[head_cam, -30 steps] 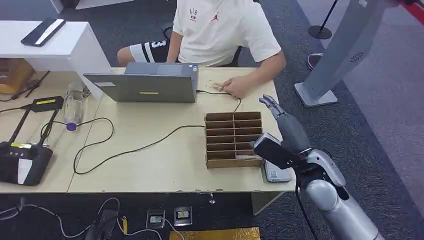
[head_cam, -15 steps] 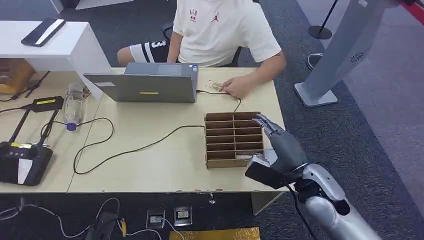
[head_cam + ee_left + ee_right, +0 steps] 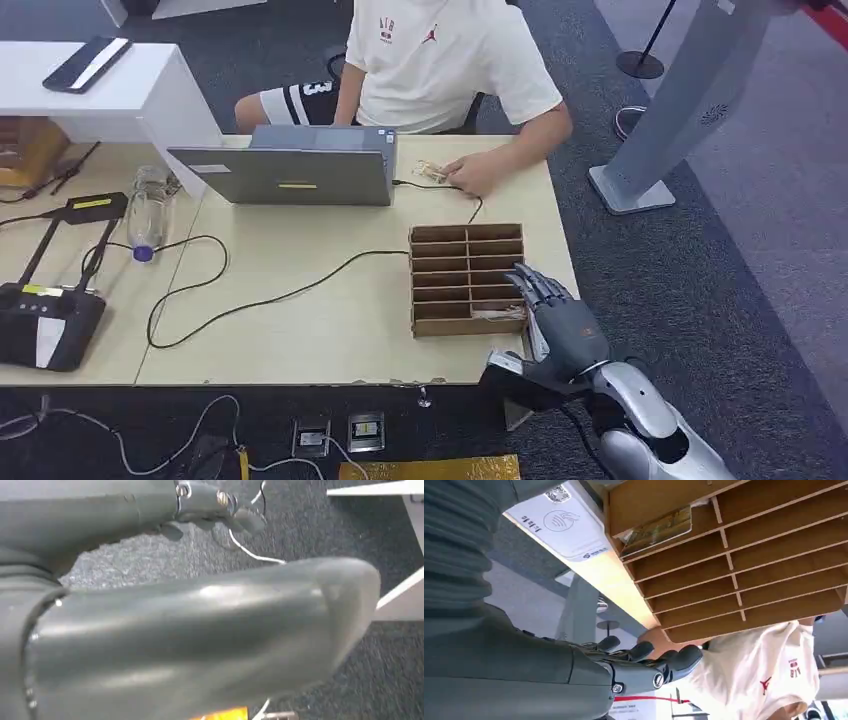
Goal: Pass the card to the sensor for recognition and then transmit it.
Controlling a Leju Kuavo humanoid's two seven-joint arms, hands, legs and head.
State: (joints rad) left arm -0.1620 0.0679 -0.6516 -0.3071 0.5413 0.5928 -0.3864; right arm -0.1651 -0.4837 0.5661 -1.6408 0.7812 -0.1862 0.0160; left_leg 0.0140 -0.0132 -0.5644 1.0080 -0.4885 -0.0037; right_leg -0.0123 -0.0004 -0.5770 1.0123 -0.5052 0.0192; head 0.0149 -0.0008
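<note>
In the head view, the silver right hand (image 3: 560, 325) has been pulled back and down over the last second. It was raised past the far corner of the brown cardboard slotted organiser (image 3: 467, 278), and is now seen low at the near right corner of the pale wooden table (image 3: 300, 330). The fingers are spread and nothing is held.

So the reach for the card looks not yet done. The white card reader (image 3: 559, 522) is hidden here by the arm.

In the left wrist view, the grey left hand (image 3: 200, 630) is hung over dark carpet. Whether it's open can't be told.

In the right wrist view, the gold patterned card (image 3: 656, 530) is seen lying in the organiser's slot nearest the reader, untouched. The dark fingers (image 3: 649, 657) are kept well apart from it, and a person's white shirt (image 3: 769, 675) is seen beyond.
</note>
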